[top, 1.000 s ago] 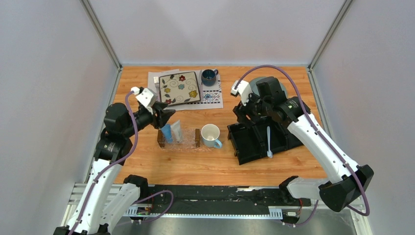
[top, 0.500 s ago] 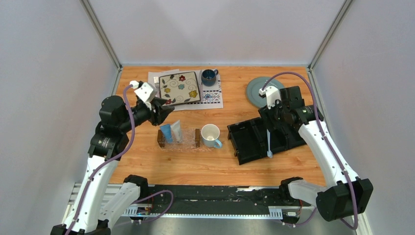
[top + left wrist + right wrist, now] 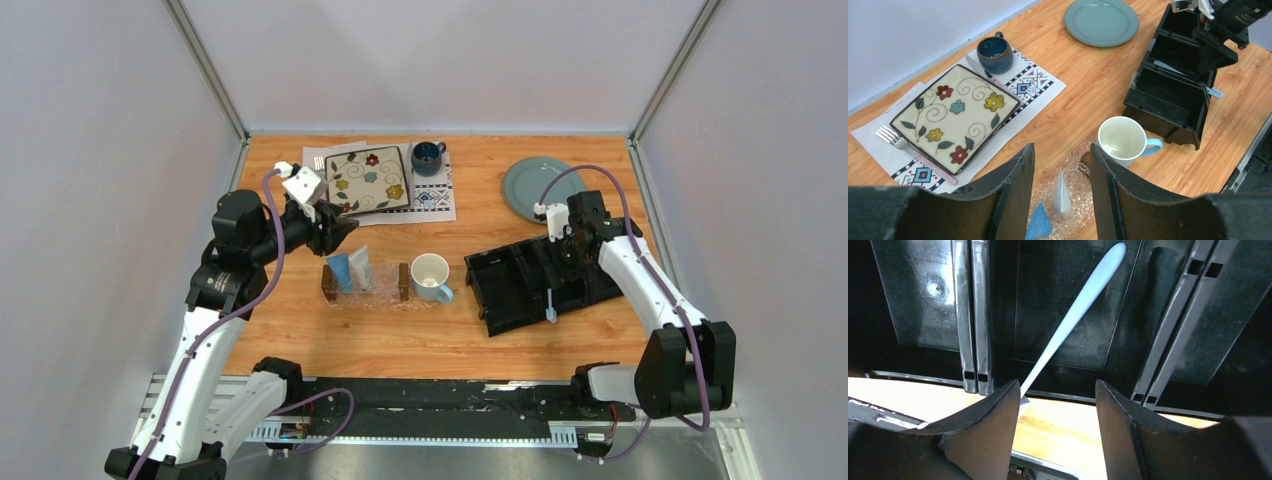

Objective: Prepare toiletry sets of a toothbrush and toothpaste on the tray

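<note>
**A:** Right end effector (image 3: 1055,385) has swung off the organizer's (image 3: 500,290) left end and come down over the toothbrush (image 3: 1073,315). Fingers (image 3: 993,415) are spread and hold nothing.

**B:** Where's the brush?

**A:** In the black organizer, on the right half of the counter (image 3: 400,340). It slants, with one end over the organizer's near wall. It's not on the tray (image 3: 403,282) yet. Both tubes (image 3: 361,267) sit there, left of centre.

**B:** Left side?

**A:** Left end effector (image 3: 1062,150) has barely moved. It's spread and empty above the tray's far side.

**B:** Obstacles?

**A:** Divider walls (image 3: 965,315) run close to the brush, so I'd guess it's tight. The mug (image 3: 430,277) is just beside the tray's right end, on the carry path.
</note>
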`<state>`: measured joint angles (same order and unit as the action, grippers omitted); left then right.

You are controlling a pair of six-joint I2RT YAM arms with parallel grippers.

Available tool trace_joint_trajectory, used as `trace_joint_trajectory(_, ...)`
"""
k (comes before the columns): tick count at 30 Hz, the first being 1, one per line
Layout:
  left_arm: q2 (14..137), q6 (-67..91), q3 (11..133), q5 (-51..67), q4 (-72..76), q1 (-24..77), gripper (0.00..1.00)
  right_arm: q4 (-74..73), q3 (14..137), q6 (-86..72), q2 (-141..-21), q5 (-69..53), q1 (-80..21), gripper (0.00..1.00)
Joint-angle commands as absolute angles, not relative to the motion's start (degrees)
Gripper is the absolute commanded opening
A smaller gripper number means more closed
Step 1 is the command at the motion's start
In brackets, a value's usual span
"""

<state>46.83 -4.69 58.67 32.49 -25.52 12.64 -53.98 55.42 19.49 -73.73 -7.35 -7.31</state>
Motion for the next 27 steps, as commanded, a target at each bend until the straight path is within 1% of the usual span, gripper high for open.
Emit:
trace_joint_trajectory(1,46.58,-5.89,58.54,32.34,-24.70,12.30,0.52,-50.80,55.02,17.58,-76.46,-7.65,-7.12,0.59)
trace_joint_trajectory(6,46.67,-5.80,58.45,32.34,-24.52,12.30,0.52,-49.31,54.67,16.35,-80.85,-8.00,-7.12,0.57)
trace_joint_trajectory(16,46.58,-6.42,57.48,31.82,-23.91,12.30,0.52,-47.81,53.61,15.47,-84.55,-8.17,-7.03,0.52)
trace_joint_trajectory(19,46.49,-6.24,57.31,31.81,-23.56,12.30,0.52,-47.20,53.18,15.64,-85.16,-7.91,-7.12,0.48)
trace_joint_trajectory(20,46.58,-6.15,57.30,31.64,-23.47,12.30,0.52,-46.68,53.00,15.64,-85.34,-7.74,-7.12,0.46)
trace_joint_trajectory(27,46.32,-7.20,56.87,30.76,-23.64,12.30,0.52,-45.44,52.12,16.35,-86.57,-7.82,-7.12,0.40)
